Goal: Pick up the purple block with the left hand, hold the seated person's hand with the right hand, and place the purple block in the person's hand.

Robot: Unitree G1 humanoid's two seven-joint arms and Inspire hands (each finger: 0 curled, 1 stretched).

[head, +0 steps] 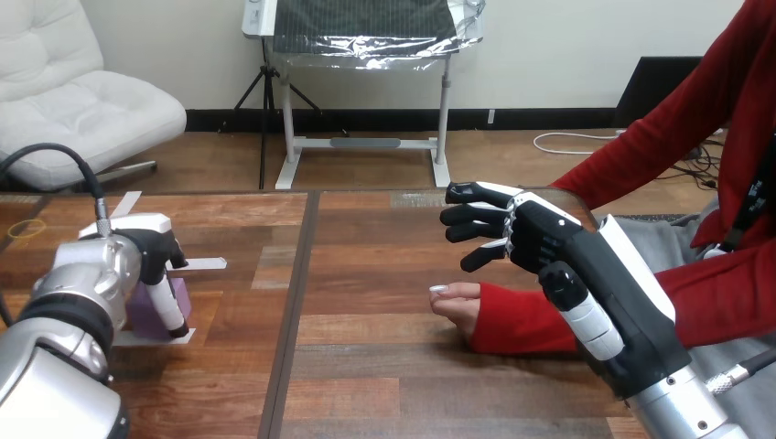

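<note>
Nearest to me, my silver left forearm [55, 357] comes in low at the left. At its end my left hand [137, 251] is curled down round the purple block [145, 313]: one finger runs down its front face and the palm sits behind and above it, so the block is between them but not yet pinched. The block sits at a strip of white tape [156, 338] on the table [366, 366], and I cannot tell whether it has left the wood yet (it looks to be resting there). I judge the grip comes from above so that the block can be lifted straight up and carried across.

On the other side my right hand [540, 238] hangs in the air with its fingers [476, 219] spread and only loosely bent, holding nothing. It is above and a little beyond the person's hand [455, 302], not touching it. That hand lies on the table near the middle, mostly covered by a red sleeve [522, 320], its fingertips toward my left side. I read my spread fingers as readiness to come down and close round it, steadying it for the hand-over. The block and the person's hand are well apart, so neither the hold nor the placing is done yet.
</note>
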